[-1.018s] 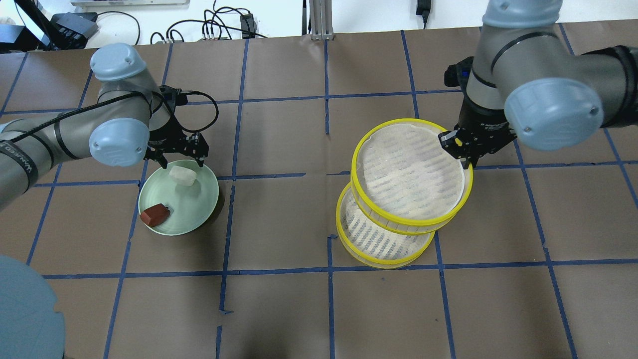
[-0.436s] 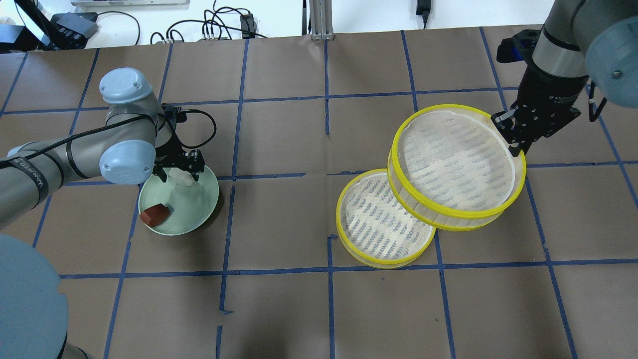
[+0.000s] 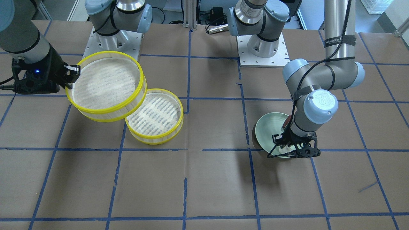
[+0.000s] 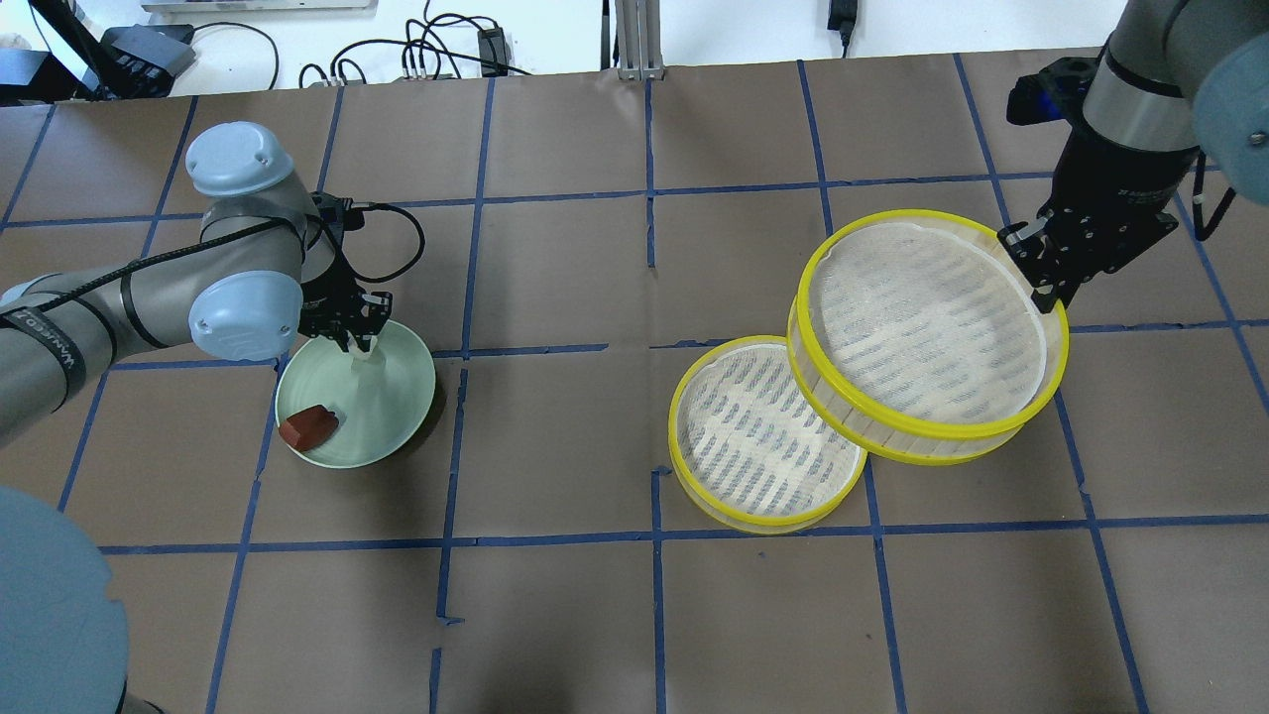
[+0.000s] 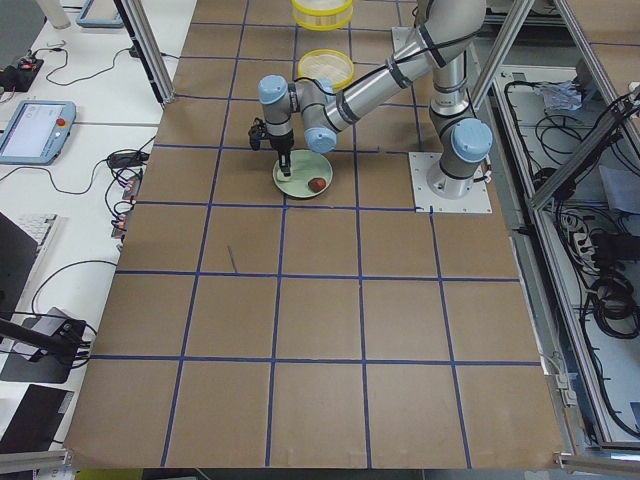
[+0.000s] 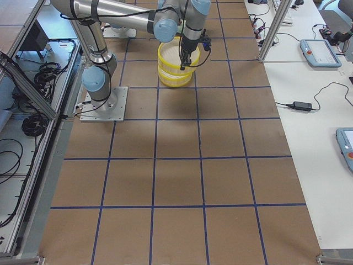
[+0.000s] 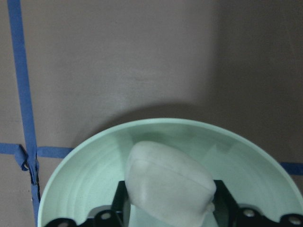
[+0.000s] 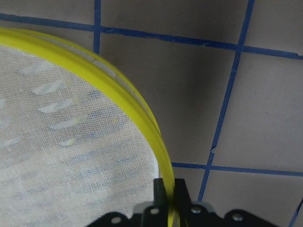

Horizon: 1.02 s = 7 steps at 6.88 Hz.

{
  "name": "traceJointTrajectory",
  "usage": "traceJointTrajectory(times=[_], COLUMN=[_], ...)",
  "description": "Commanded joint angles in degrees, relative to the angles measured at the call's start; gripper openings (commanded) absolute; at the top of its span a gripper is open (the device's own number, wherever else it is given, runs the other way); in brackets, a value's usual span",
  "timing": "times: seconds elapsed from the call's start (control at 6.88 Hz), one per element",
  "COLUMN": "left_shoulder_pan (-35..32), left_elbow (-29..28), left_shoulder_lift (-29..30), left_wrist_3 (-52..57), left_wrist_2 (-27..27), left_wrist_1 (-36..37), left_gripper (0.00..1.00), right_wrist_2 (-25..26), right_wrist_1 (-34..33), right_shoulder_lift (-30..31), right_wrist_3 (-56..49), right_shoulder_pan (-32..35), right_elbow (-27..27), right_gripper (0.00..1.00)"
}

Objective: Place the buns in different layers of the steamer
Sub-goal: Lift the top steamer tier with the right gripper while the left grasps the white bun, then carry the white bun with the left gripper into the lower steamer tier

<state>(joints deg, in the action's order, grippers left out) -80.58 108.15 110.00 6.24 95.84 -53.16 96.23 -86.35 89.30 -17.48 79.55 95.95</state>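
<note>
The white bun (image 7: 168,184) lies at the far edge of the pale green plate (image 4: 392,416), and my left gripper (image 4: 361,335) is closing on it, one finger on each side in the left wrist view. The reddish-brown bun (image 4: 308,426) lies free at the plate's near left. My right gripper (image 4: 1049,288) is shut on the yellow rim (image 8: 142,109) of the steamer's upper layer (image 4: 932,337) and holds it tilted above the table, to the right of the lower layer (image 4: 763,441). The upper layer overlaps the lower layer's right edge. Both layers are empty.
Brown paper with a blue tape grid covers the table (image 4: 555,615). The arm bases (image 3: 262,48) stand at the robot's side. Cables (image 4: 436,50) lie beyond the table's far edge.
My right gripper has carried the upper layer up and to the right, mostly off the lower one. My left gripper has come down on the white bun and is closing on it.
</note>
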Motion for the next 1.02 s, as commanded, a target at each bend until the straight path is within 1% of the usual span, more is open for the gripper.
traceJointTrajectory(times=[0.0,0.15,0.29,0.44,0.58,0.73,0.87], left_shoulder_pan=[-4.29,-10.33,-16.83,-24.64,-31.76,-35.66,-37.35], left_elbow=[-1.36,-1.36,-1.36,-1.45,-2.41,-3.81,-3.82], left_shoulder_lift=[-4.51,-6.54,-7.25,-7.17,-6.65,-5.51,-4.37], left_wrist_3=[-1.48,-4.54,-7.27,-16.61,-22.01,-25.98,-26.54], left_wrist_2=[-0.21,-1.78,-7.10,-16.81,-21.44,-23.75,-28.29], left_wrist_1=[-4.37,-6.32,-6.51,-6.43,-5.91,-5.46,-5.46], left_gripper=[0.25,0.25,0.25,0.25,0.25,0.25,0.30], right_wrist_2=[2.37,2.39,2.47,2.47,2.39,2.30,2.30], right_wrist_1=[1.88,2.15,2.15,2.33,2.41,2.42,2.42], right_shoulder_lift=[0.52,0.69,0.70,0.78,0.78,0.78,0.78], right_wrist_3=[-0.71,-0.71,-0.71,-0.71,-0.71,-0.62,-0.54], right_shoulder_pan=[-1.23,-2.28,-2.55,-2.56,-2.56,-2.56,-2.56], right_elbow=[0.03,0.03,0.03,0.03,0.03,0.03,0.03], right_gripper=[0.09,0.09,0.09,0.09,0.09,0.09,0.09])
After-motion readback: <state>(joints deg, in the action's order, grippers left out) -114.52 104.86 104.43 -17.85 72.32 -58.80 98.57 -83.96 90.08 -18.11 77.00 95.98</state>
